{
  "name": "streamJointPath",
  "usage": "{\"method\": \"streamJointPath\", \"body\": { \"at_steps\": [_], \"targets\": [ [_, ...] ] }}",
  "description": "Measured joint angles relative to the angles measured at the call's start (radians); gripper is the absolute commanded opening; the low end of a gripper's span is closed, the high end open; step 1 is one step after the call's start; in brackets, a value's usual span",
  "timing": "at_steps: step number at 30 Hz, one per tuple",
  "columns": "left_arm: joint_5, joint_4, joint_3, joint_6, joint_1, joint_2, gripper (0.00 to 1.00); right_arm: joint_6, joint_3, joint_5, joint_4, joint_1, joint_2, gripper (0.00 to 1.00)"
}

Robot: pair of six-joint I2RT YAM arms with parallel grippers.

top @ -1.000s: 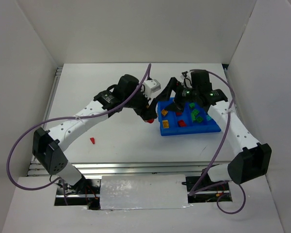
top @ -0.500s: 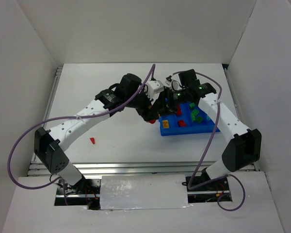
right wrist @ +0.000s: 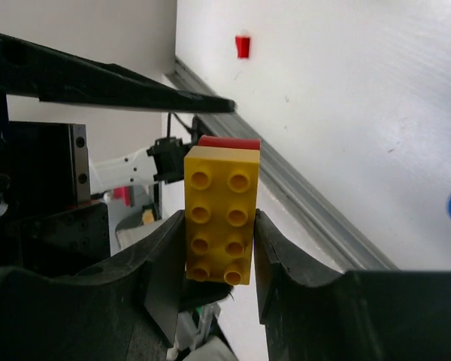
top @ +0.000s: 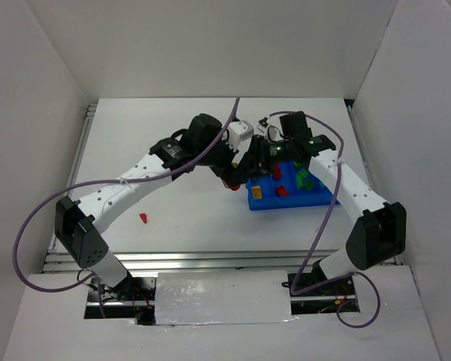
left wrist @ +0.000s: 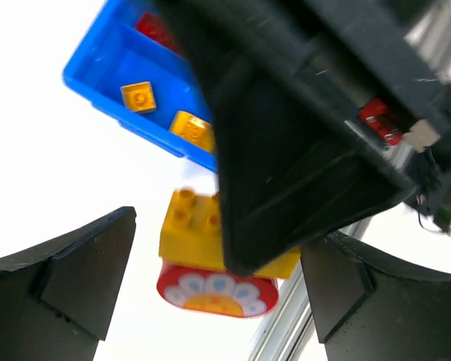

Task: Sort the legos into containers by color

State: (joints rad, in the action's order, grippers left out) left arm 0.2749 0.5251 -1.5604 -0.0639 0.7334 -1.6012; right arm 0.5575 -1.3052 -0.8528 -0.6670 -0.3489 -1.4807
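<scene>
No words, numbers or brand marks can be read anywhere. The only print is a flower-like pattern of pale petals on the red piece [left wrist: 216, 292] under the yellow brick [left wrist: 188, 227].

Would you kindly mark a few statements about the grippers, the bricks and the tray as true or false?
1. The right gripper clamps a yellow-and-red brick. True.
2. The left gripper is shut on that same brick. False: its jaws stand open, one on either side of the brick and clear of it.
3. A small red piece lies on the table, well away from the tray. True.
4. The yellow bricks in the tray share a compartment with the green bricks. False: the yellow ones lie in the left end compartment and the green ones further right.
</scene>
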Motion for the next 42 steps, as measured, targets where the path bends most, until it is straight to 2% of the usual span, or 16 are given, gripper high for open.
{"method": "streamJointPath", "body": {
  "at_steps": [6,9,13,16,19,22,25,30,33,40,42],
  "targets": [
    [-0.124,-0.036,-0.003,-0.154,-0.007,0.023,1.0,0.057,0.091,0.081,0.131,0.116,0.108,0.0],
    [-0.166,-0.028,-0.004,-0.266,-0.091,0.077,1.0,0.035,0.087,0.169,0.126,0.171,0.16,0.0],
    [-0.061,-0.079,0.029,-0.428,-0.297,0.154,0.99,0.002,0.093,0.204,0.147,0.186,0.211,0.0],
    [0.094,-0.182,0.109,-0.52,-0.374,0.197,0.99,0.011,0.166,0.093,0.285,0.192,0.277,0.0],
    [0.334,-0.372,0.204,-0.63,-0.361,0.203,1.0,0.119,0.259,-0.067,0.541,0.193,0.323,0.0],
    [0.513,-0.565,0.289,-0.745,-0.34,0.203,0.99,0.235,0.326,-0.161,0.759,0.192,0.334,0.0],
    [0.613,-0.665,0.304,-0.807,-0.336,0.202,1.0,0.347,0.343,-0.214,0.93,0.192,0.332,0.0],
    [0.697,-0.77,0.303,-0.86,-0.333,0.202,0.98,0.513,0.358,-0.27,1.195,0.188,0.332,0.0],
    [0.727,-0.822,0.303,-0.894,-0.326,0.201,0.98,0.55,0.357,-0.277,1.251,0.174,0.331,0.0],
    [0.763,-0.923,0.283,-0.954,-0.288,0.173,0.94,0.51,0.342,-0.267,1.196,0.119,0.327,0.0],
    [0.769,-0.944,0.271,-0.969,-0.28,0.161,0.83,0.512,0.341,-0.266,1.199,0.108,0.322,0.0]
  ]
}}
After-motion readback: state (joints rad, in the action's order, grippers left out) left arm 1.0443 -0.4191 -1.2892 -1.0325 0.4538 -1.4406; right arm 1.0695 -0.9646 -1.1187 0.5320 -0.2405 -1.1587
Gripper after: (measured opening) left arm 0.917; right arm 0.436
